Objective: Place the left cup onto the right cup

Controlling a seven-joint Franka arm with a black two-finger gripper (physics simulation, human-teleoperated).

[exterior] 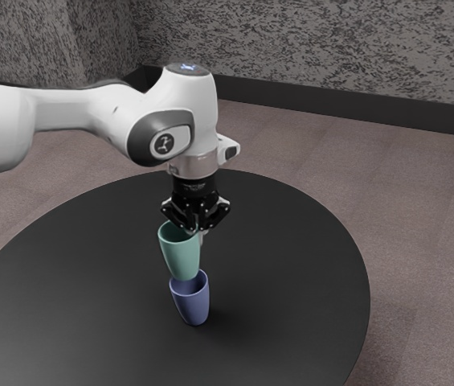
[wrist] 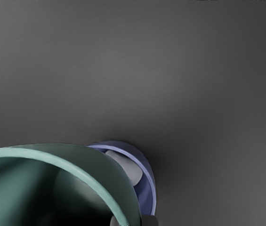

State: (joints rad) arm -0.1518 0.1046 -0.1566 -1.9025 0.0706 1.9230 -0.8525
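Observation:
A green cup (exterior: 180,252) hangs from my gripper (exterior: 197,233), which is shut on its rim at the side nearer the exterior view's right. The cup tilts a little, and its base is just above the mouth of a blue cup (exterior: 191,298) that stands upright on the round black table (exterior: 307,265). Seen from the wrist, the green cup (wrist: 52,183) looms large just under my hand, with the blue cup (wrist: 142,174) peeking out from behind and below it. I cannot tell how high the green cup hangs above the blue one.
The black tabletop (wrist: 137,70) spreads around the two cups. Beyond its edge lies brownish carpet (exterior: 403,185), and a speckled grey wall (exterior: 315,40) runs along the back.

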